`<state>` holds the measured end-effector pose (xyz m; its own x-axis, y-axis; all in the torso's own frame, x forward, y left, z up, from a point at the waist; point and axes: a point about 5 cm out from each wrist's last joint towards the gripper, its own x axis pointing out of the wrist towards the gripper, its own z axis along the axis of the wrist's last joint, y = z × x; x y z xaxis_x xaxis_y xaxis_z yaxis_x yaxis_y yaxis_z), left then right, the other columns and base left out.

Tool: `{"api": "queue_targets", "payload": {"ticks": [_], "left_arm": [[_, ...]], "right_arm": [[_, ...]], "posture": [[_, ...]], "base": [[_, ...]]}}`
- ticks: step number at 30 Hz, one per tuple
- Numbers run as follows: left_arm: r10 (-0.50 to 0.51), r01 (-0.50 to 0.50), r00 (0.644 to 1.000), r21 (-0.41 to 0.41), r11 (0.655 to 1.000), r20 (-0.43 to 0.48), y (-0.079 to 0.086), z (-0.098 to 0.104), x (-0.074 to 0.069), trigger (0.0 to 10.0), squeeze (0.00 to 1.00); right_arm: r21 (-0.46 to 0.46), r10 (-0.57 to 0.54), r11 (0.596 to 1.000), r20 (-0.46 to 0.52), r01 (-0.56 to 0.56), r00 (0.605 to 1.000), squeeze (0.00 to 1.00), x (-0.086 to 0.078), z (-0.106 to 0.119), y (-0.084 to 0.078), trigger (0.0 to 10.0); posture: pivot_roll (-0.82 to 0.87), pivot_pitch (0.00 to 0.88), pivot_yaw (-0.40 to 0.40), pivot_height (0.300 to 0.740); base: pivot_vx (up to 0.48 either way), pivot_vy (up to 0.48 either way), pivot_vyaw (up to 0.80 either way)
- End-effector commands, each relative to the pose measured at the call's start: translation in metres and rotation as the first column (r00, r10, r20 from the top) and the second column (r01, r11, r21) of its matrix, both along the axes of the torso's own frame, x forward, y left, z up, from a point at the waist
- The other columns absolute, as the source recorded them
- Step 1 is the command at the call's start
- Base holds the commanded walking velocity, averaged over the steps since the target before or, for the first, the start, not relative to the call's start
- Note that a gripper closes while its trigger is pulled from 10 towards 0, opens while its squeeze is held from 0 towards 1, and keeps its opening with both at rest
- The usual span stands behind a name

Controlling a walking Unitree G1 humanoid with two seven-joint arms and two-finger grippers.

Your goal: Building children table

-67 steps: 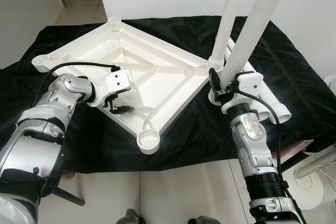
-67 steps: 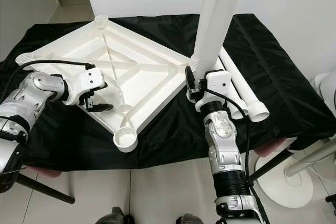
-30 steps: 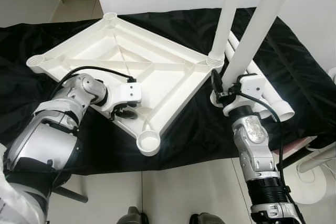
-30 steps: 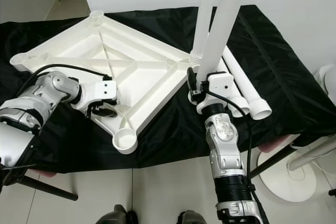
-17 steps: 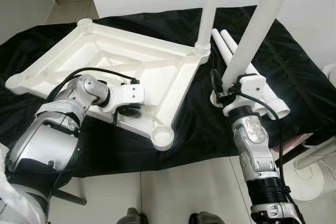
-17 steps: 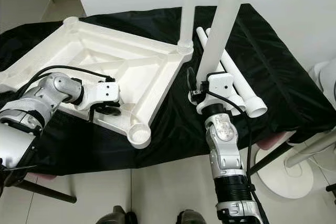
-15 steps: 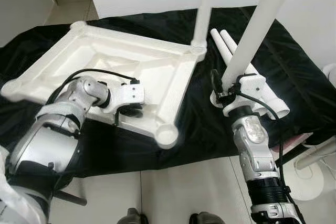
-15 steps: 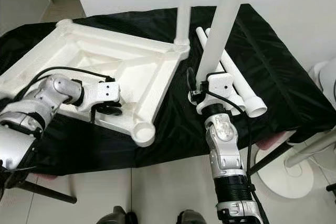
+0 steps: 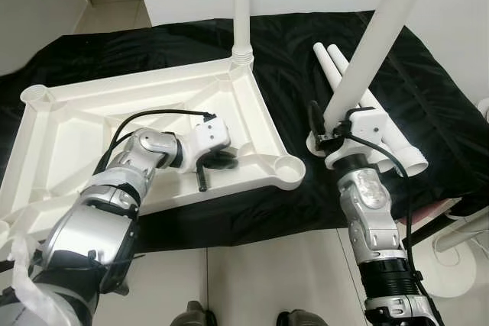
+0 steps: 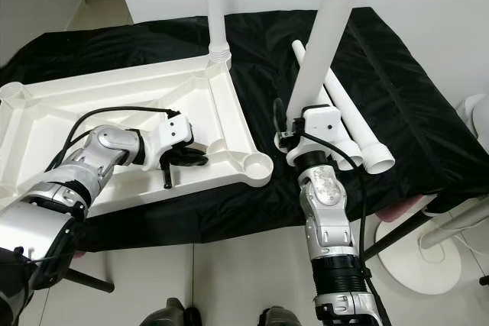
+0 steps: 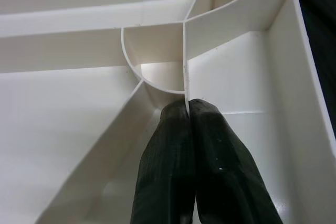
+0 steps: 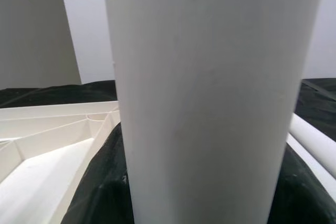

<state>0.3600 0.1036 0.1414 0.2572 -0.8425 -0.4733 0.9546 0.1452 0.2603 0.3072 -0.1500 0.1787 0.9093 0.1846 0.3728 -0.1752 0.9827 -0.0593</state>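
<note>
L gripper (image 9: pixel 216 159) pinches a rib of the upturned white ribbed plastic tabletop (image 9: pixel 69 135) (turning it round) at the black-draped desk (image 9: pixel 306 43) near edge. R gripper (image 9: pixel 319 124) clamps the long white plastic leg tube (image 9: pixel 367 51) upright, for the empty near corner socket (image 9: pixel 288 166). Fitted white leg (image 9: pixel 241 5) stands at the far corner.

One white tabletop (image 9: pixel 69 131) is lying upside down on one black cloth (image 9: pixel 428 97); four white legs are showing: one standing socketed (image 9: pixel 241 5), one held (image 9: pixel 378 32), two lying (image 9: pixel 382 131)

Tabletop (image 9: pixel 114 135) sits on the surface's (image 9: pixel 428 97) left side, one leg (image 9: pixel 241 13) upright in its far corner, spare legs (image 9: pixel 367 124) lying right.
</note>
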Motion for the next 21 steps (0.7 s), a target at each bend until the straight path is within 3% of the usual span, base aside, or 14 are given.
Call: {"api": "queue_targets", "payload": {"ticks": [1,2,3,5,6,8,11,12,16,18,19,20,21], "left_arm": [[0.261,-0.253,0.959,-0.077,0.964,0.113,0.003,-0.001,0.011,0.0,0.0],[0.302,-0.29,0.946,-0.106,0.951,0.117,0.0,-0.001,0.012,1.0,0.0],[0.343,-0.326,0.931,-0.14,0.935,0.128,-0.005,0.0,0.013,0.2,0.0],[0.343,-0.326,0.931,-0.14,0.935,0.128,-0.005,0.0,0.013,0.2,0.0],[0.393,-0.37,0.911,-0.175,0.912,0.126,-0.008,0.002,0.015,10.0,0.0],[0.459,-0.426,0.879,-0.22,0.878,0.13,-0.011,0.004,0.017,10.0,0.0],[0.48,-0.441,0.869,-0.253,0.861,0.12,-0.01,0.006,0.017,10.0,0.0],[0.474,-0.436,0.877,-0.281,0.855,0.079,-0.007,0.007,0.016,10.0,1.0],[0.466,-0.431,0.884,-0.301,0.85,0.048,-0.005,0.008,0.015,10.0,1.0],[0.533,-0.495,0.845,-0.318,0.808,0.038,0.005,0.01,0.017,10.0,1.0],[0.533,-0.495,0.845,-0.318,0.808,0.038,0.005,0.01,0.017,10.0,1.0],[0.578,-0.54,0.814,-0.295,0.789,0.055,0.011,0.01,0.019,10.0,0.0],[0.602,-0.566,0.796,-0.274,0.777,0.065,0.015,0.01,0.02,10.0,0.0]], "right_arm": [[-0.006,0.009,1.0,0.005,-0.009,1.0,0.0,0.0,0.001,0.004,10.0],[-0.003,0.006,1.0,0.004,-0.006,1.0,0.0,0.0,0.0,0.003,10.0],[-0.002,0.003,1.0,0.001,-0.003,1.0,0.0,0.001,-0.001,0.003,10.0],[-0.002,0.003,1.0,0.001,-0.003,1.0,0.0,0.001,-0.001,0.003,10.0],[0.0,0.001,1.0,-0.003,-0.001,1.0,0.0,0.001,-0.001,0.003,10.0],[0.004,0.0,1.0,-0.006,0.0,1.0,0.0,0.001,-0.001,0.004,10.0],[0.007,0.0,1.0,-0.006,0.001,1.0,0.0,0.002,-0.001,0.004,10.0],[0.009,-0.002,1.0,-0.007,0.002,1.0,0.0,0.002,0.0,0.003,10.0],[0.01,-0.003,1.0,-0.008,0.003,1.0,0.0,0.003,0.0,0.003,10.0],[0.016,-0.006,1.0,-0.009,0.006,1.0,0.0,0.003,0.0,0.001,10.0],[0.016,-0.006,1.0,-0.009,0.006,1.0,0.0,0.003,0.0,0.001,10.0],[0.019,-0.006,1.0,-0.01,0.006,1.0,0.0,0.004,0.0,0.001,10.0],[0.021,-0.007,1.0,-0.01,0.007,1.0,0.0,0.004,0.0,0.001,10.0]], "posture": [[-0.11,0.05,0.101,0.74],[-0.11,0.054,0.1,0.74],[-0.1,0.057,0.097,0.74],[-0.1,0.057,0.097,0.74],[-0.1,0.062,0.094,0.74],[-0.1,0.067,0.086,0.74],[-0.1,0.069,0.084,0.74],[-0.1,0.07,0.084,0.74],[-0.1,0.07,0.084,0.74],[-0.1,0.069,0.081,0.74],[-0.1,0.069,0.081,0.74],[-0.09,0.067,0.078,0.74],[-0.09,0.066,0.075,0.74]], "base": [[0.0,0.0,0.0],[0.0,0.0,0.0],[0.0,0.0,0.0],[0.0,0.0,0.0],[0.0,0.0,0.0],[0.0,0.0,0.0],[0.0,0.0,0.0],[0.0,0.0,0.0],[0.0,0.0,0.0],[0.0,0.0,0.0],[0.0,0.0,0.0],[0.0,0.0,0.0],[0.0,0.0,0.0]]}}
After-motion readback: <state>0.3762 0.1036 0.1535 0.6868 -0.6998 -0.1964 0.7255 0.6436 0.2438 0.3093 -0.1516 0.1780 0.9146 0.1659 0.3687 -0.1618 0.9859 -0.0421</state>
